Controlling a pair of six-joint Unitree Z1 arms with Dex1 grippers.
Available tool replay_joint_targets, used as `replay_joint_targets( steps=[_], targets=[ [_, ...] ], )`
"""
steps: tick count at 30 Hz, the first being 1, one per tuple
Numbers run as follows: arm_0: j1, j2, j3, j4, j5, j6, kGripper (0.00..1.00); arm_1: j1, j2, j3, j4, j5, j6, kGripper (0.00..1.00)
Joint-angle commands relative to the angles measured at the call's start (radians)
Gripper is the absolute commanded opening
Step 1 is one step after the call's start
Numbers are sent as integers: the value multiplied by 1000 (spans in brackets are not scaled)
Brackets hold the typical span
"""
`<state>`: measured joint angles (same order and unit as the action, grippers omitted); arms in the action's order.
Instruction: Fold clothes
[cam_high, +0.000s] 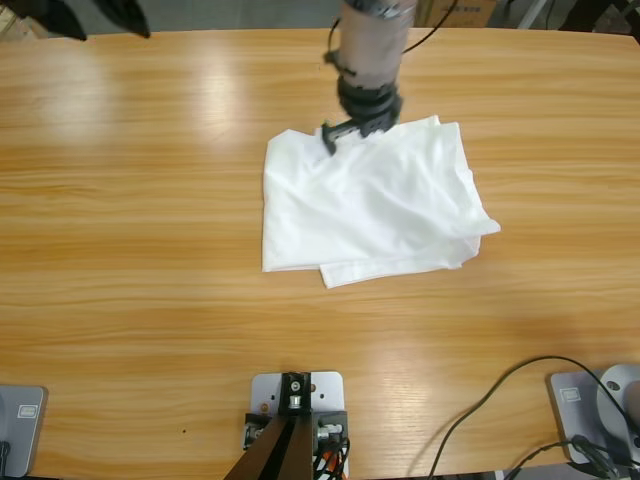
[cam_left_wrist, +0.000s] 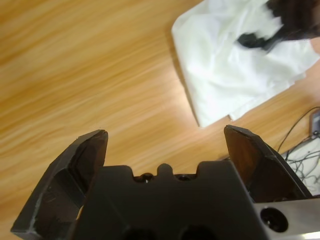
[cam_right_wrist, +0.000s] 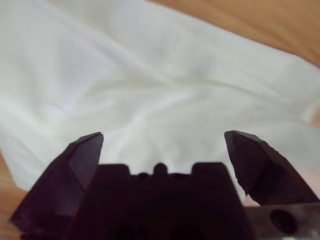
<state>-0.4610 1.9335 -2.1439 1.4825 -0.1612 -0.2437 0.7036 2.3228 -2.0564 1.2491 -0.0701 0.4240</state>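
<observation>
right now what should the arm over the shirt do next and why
Probably lower the right gripper and close on the shirt at its far edge: its jaws are open just above the cloth, which lies partly folded, while the left gripper hangs open over bare table.

Long wooden table (cam_high: 150, 250), light grain, glossy. One crumpled, partly folded white cotton T-shirt (cam_high: 375, 205) lies directly on it, right of centre, toward the far edge.

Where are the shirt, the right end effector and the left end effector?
shirt (cam_high: 385, 215): high view, middle of the folded white cloth.
right end effector (cam_high: 362, 130): high view, between its tips at the shirt's far edge.
left end effector (cam_left_wrist: 165, 145): left wrist view, midway between its open tips, over bare table.
</observation>
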Motion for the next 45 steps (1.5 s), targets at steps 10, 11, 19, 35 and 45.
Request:
replay_joint_targets(
  steps=[10, 11, 19, 35, 45],
  targets=[
    [-204, -200, 813, -645, -180, -191, 908, -102, -392, 893, -518, 220, 63, 1000],
    [-228, -180, 803, -662, -194, -201, 908, -102, -399, 924, -537, 223, 76, 1000],
    [-289, -180, 758, -682, -219, -239, 908, -137, -454, 1102, -611, 183, 168, 1000],
    [-279, -172, 754, -680, -218, -234, 908, -125, -328, 614, -327, 132, -42, 1000],
    [-262, -169, 757, -676, -216, -232, 908, -312, -279, 592, -327, 76, -69, 885]
  ],
)
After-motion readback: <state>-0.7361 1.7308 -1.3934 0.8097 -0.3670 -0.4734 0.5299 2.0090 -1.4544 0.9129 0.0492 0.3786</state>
